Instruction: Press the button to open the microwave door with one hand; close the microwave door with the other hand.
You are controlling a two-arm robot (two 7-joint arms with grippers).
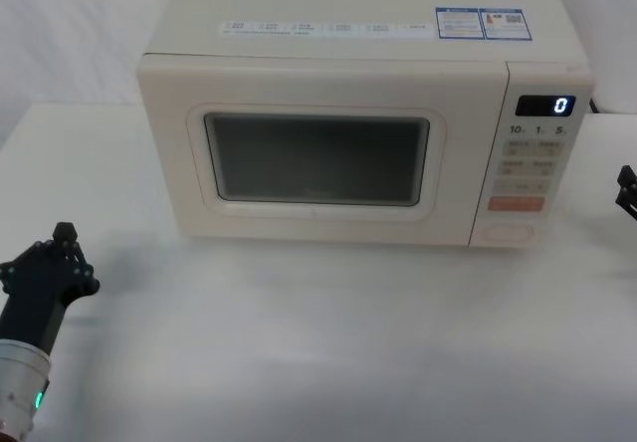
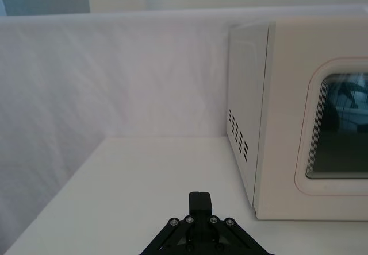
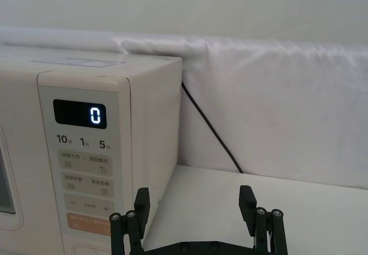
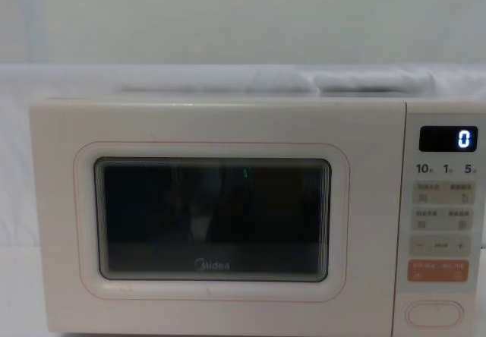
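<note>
Low beside the control panel (image 3: 83,169), the right gripper (image 3: 195,206) hangs with fingers spread, the button (image 1: 508,230) just below-left of them, the microwave door (image 1: 318,153) shut; pressing comes next, while the left gripper (image 1: 62,253), fingers seemingly closed, waits apart.

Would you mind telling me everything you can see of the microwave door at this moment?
The microwave door is a large cream front panel, smooth and plastic-looking, with a dark rounded-rectangle mesh window, a thin pink outline around it and a grey Midea logo low on the glass. It is shut, flush with the narrow control panel on its right, upright and facing the robot. Nothing touches it: the left claw waits low on the table to its left, the right claw beside the control panel.
</note>
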